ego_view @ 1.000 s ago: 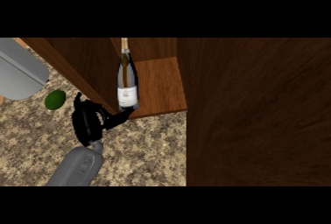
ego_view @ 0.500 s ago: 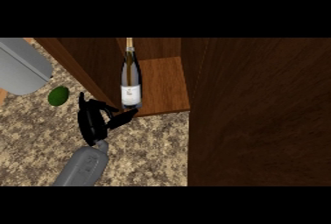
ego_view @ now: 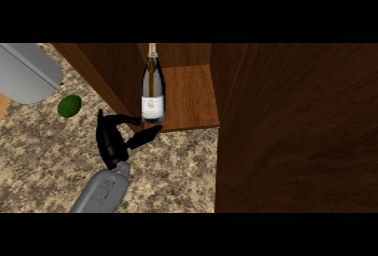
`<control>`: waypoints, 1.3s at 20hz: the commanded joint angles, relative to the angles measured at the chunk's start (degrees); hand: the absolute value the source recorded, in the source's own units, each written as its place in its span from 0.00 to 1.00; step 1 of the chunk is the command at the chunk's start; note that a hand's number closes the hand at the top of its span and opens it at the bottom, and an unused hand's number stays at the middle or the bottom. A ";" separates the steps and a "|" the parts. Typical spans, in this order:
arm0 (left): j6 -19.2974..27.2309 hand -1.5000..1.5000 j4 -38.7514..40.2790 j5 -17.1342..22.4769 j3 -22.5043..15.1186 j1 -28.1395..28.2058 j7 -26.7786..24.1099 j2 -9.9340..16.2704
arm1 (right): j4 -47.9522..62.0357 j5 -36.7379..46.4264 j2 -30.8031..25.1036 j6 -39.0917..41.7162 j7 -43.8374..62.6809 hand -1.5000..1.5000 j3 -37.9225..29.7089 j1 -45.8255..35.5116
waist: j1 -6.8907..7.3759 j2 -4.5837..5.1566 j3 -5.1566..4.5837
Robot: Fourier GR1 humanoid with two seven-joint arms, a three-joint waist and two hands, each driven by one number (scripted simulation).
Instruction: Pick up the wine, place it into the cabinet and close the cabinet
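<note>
The wine bottle (ego_view: 153, 87), dark glass with a white label and a gold neck, stands upright on the wooden shelf (ego_view: 193, 100) inside the cabinet, near the shelf's front edge. My left hand (ego_view: 112, 136) is just left of and below the bottle's foot, over the speckled counter. Its fingers and thumb (ego_view: 145, 135) are spread and reach toward the shelf's front corner, not curled round the bottle. The right hand shows nowhere in the view.
A broad dark wooden cabinet panel (ego_view: 295, 130) fills the right side of the view. Another wooden panel (ego_view: 100, 72) slants at the shelf's left. A green round fruit (ego_view: 69, 106) lies on the counter left of the hand, beside a grey rounded object (ego_view: 26, 72).
Bottle, cabinet and hand all show slightly further right in the view. The hand stays open by the bottle's foot, and the bottle stays upright on the shelf.
</note>
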 commanded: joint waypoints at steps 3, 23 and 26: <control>-5.81 0.00 -5.43 5.88 -3.51 -12.59 -5.21 -4.50 | -1.41 -0.46 0.26 -0.92 1.12 0.00 -0.03 0.22 | -0.07 -0.28 0.03; -19.09 0.00 -18.20 27.27 -8.36 -2.68 -21.70 -4.67 | -7.76 2.43 1.05 -6.84 6.41 0.00 0.76 0.69 | 4.93 -0.72 0.20; -23.22 0.00 -24.17 27.84 -10.86 5.56 -24.06 -3.20 | -10.07 4.09 0.66 -8.16 7.37 0.00 0.75 2.03 | 5.59 -0.95 0.27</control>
